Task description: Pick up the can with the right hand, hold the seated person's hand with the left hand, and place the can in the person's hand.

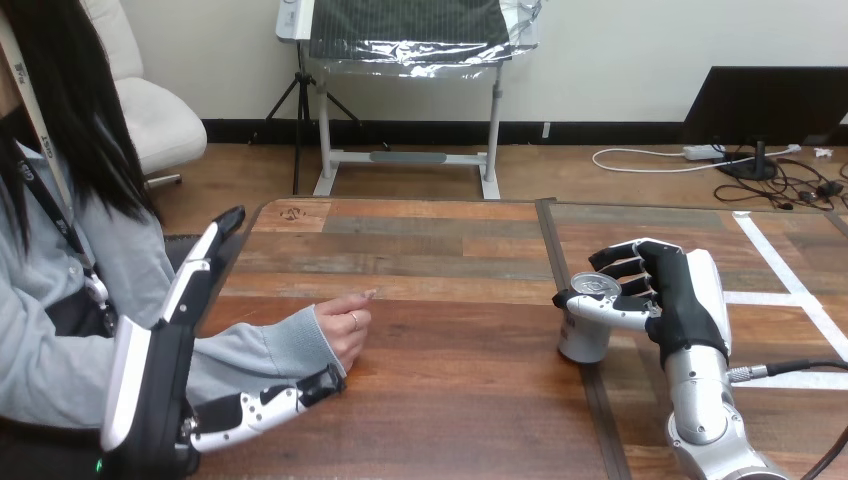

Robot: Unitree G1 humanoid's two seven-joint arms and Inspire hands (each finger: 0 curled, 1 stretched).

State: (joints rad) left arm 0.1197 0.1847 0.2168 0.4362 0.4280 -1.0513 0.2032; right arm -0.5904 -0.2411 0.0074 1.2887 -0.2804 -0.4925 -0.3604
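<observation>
A wooden table [450, 430] fills the lower part of the view; a person sits at its left side, with a grey-sleeved forearm [240, 355] lying across the wood; it ends in the person's hand [345, 328], loosely curled and resting on the table, not opened to receive anything.

The left robot hand [165, 350] stands beside that forearm at the view's left and is released; its fingers point forward and slightly up in front of the sleeve; its thumb [270, 405] stretches along the table on the near side of the wrist, its tip close under the person's hand; nothing is curled round the wrist; whether the thumb touches it cannot be told.

Well apart, at the right, the right robot hand [685, 300] is grasping the can [585, 340]; the thumb crosses the near side just under the rim and the fingers wrap behind the top; the can stands upright, its base seemingly on the table.

The step in hand looks like setting the can down and letting go; the hold sits high on the can, so the bottom may swing; it is best to keep the can upright. The left robot hand should close gently about the person's hand rather than squeeze; the can is best carried left across the bare wood only once that hand is steadied and open.
</observation>
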